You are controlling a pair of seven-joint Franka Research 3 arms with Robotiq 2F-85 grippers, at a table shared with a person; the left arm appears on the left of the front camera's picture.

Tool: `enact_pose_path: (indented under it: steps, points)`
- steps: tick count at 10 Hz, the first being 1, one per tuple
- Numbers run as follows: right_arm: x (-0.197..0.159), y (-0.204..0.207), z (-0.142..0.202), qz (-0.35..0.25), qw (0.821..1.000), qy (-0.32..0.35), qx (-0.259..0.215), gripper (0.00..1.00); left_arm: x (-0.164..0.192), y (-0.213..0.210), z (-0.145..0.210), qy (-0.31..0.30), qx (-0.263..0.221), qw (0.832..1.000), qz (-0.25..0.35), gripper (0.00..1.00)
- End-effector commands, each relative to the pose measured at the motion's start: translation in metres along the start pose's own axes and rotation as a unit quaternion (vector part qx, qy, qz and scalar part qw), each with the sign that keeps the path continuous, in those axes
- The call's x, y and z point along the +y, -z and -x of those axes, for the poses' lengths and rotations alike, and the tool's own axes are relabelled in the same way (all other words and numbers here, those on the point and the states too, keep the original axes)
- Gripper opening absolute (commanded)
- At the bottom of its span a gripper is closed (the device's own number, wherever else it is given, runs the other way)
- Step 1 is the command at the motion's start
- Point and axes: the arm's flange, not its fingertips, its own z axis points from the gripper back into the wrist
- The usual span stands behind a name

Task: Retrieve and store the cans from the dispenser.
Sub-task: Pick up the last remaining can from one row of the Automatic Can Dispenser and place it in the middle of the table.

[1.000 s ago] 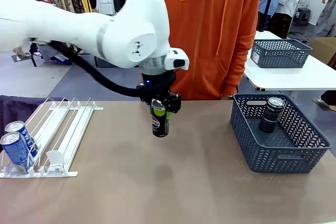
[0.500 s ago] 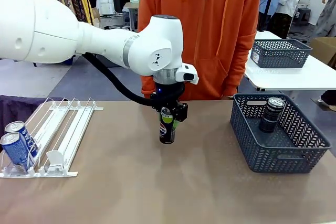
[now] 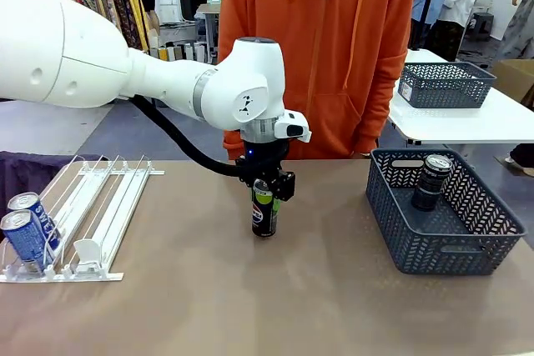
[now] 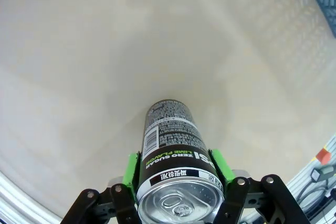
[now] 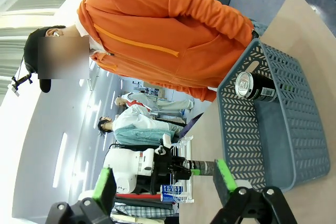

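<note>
One black slim drink can [image 3: 431, 183] is stored in the grey-blue perforated plastic basket [image 3: 442, 252]. My left gripper [image 3: 265, 198] grasps another black can [image 3: 264, 218]. Two bright blue cans [image 3: 23, 239] wait in the white wire dispenser [image 3: 104, 206].

White rounded left arm [image 3: 100, 64], black cable [image 3: 179, 142], black left tool [image 3: 265, 198], green pads [image 4: 218, 164]

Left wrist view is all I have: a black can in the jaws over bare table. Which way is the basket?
Observer: In the front view the basket stands at the table's right end, well apart from the held can.
Operator: Anything in it?
Observer: One black can, at its far side.
Operator: And the rack?
Observer: Two blue cans lie at the low end of its leftmost lanes.
</note>
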Motion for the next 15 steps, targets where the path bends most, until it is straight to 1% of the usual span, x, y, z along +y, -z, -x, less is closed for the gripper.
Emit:
enact_pose_path:
  steps: [1, 2, 3, 4, 5, 6, 7, 8, 9, 10, 11, 12, 13, 14, 15]
  points:
    - [0.002, 0.001, -0.002, -0.009, 1.0, -0.006, -0.004, 1.0, 0.002, -0.002, 0.011, 0.007, -0.008, 1.0, 0.01, 0.25]
    - [0.002, 0.001, -0.002, -0.009, 1.0, -0.006, -0.004, 1.0, 0.002, -0.003, 0.011, 0.006, -0.01, 1.0, 0.011, 0.83]
    - [0.002, 0.001, -0.002, -0.009, 1.0, -0.006, -0.004, 1.0, 0.002, -0.008, 0.013, 0.005, -0.018, 1.0, 0.006, 1.0]
    - [0.002, 0.001, -0.002, -0.009, 1.0, -0.006, -0.004, 1.0, 0.002, -0.017, 0.018, 0.002, -0.031, 1.0, 0.001, 1.0]
    - [0.002, 0.001, -0.002, -0.009, 1.0, -0.006, -0.004, 1.0, 0.003, -0.036, 0.026, -0.02, -0.046, 0.999, -0.001, 1.0]
    - [0.002, 0.001, -0.002, -0.009, 1.0, -0.006, -0.004, 1.0, 0.001, -0.071, 0.044, -0.05, -0.074, 0.996, -0.015, 1.0]
    - [0.002, 0.001, -0.002, -0.009, 1.0, -0.006, -0.004, 1.0, 0.002, -0.125, 0.077, -0.067, -0.091, 0.994, 0.001, 1.0]
    - [0.002, 0.001, -0.002, -0.009, 1.0, -0.006, -0.004, 1.0, 0.008, -0.168, 0.116, -0.081, -0.105, 0.991, 0.024, 1.0]
    - [0.002, 0.001, -0.002, -0.009, 1.0, -0.006, -0.004, 1.0, 0.02, -0.2, 0.159, -0.076, -0.134, 0.985, 0.074, 1.0]
    - [0.002, 0.001, -0.002, -0.009, 1.0, -0.006, -0.004, 1.0, 0.046, -0.224, 0.205, -0.093, -0.177, 0.974, 0.11, 1.0]
    - [0.002, 0.001, -0.002, -0.009, 1.0, -0.006, -0.004, 1.0, 0.081, -0.243, 0.257, -0.125, -0.213, 0.958, 0.142, 1.0]
    - [0.002, 0.001, -0.002, -0.009, 1.0, -0.006, -0.004, 1.0, 0.123, -0.254, 0.317, -0.145, -0.245, 0.936, 0.209, 1.0]
    - [0.002, 0.001, -0.002, -0.009, 1.0, -0.006, -0.004, 1.0, 0.156, -0.251, 0.369, -0.196, -0.274, 0.906, 0.257, 1.0]
    - [0.002, 0.001, -0.002, -0.009, 1.0, -0.006, -0.004, 1.0, 0.182, -0.24, 0.421, -0.177, -0.289, 0.882, 0.326, 1.0]
    - [0.002, 0.001, -0.002, -0.009, 1.0, -0.006, -0.004, 1.0, 0.203, -0.225, 0.465, -0.247, -0.293, 0.864, 0.327, 1.0]
